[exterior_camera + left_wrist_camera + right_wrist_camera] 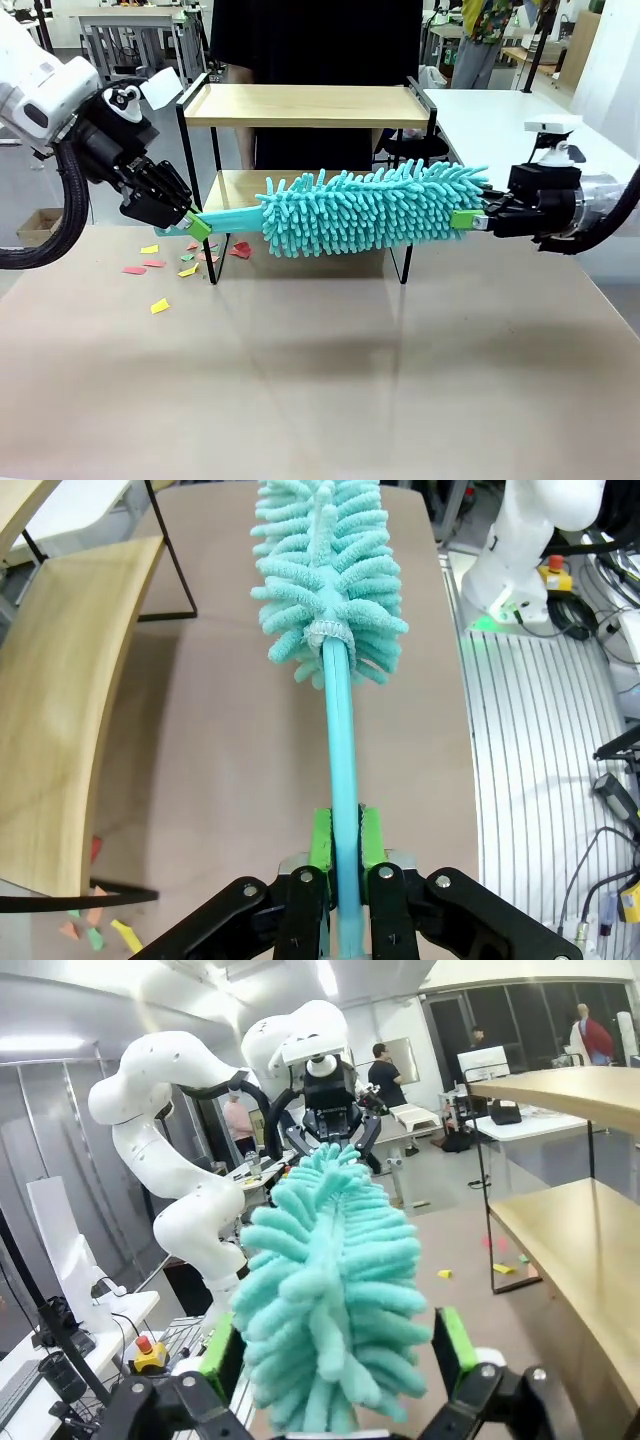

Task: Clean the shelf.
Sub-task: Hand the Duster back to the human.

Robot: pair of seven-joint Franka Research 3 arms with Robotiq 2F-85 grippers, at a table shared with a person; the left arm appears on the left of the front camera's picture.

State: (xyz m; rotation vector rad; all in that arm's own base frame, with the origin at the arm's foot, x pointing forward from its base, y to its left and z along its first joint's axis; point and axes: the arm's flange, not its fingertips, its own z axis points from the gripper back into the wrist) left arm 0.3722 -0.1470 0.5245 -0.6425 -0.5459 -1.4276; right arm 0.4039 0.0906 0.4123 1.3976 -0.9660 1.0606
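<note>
The shelf (305,105) is standing at the far side of the table (320,380), in front of a person in a dark top (310,40). Its two wooden boards are sitting one above the other on a thin black frame.

A teal duster (370,205) is hanging level in the air just in front of the lower board, stretched between the two arms. The left gripper (197,224) is pinching the duster's thin handle (340,750), its green pads (321,838) pressing in on both sides. The right gripper (468,219) is sitting at the fluffy end with its fingers (455,1345) spread wide, one on each side of the fluff; I cannot tell whether they are actually touching it.

Small coloured paper scraps (165,262) are lying on the table near the shelf's left leg, below the left gripper.
</note>
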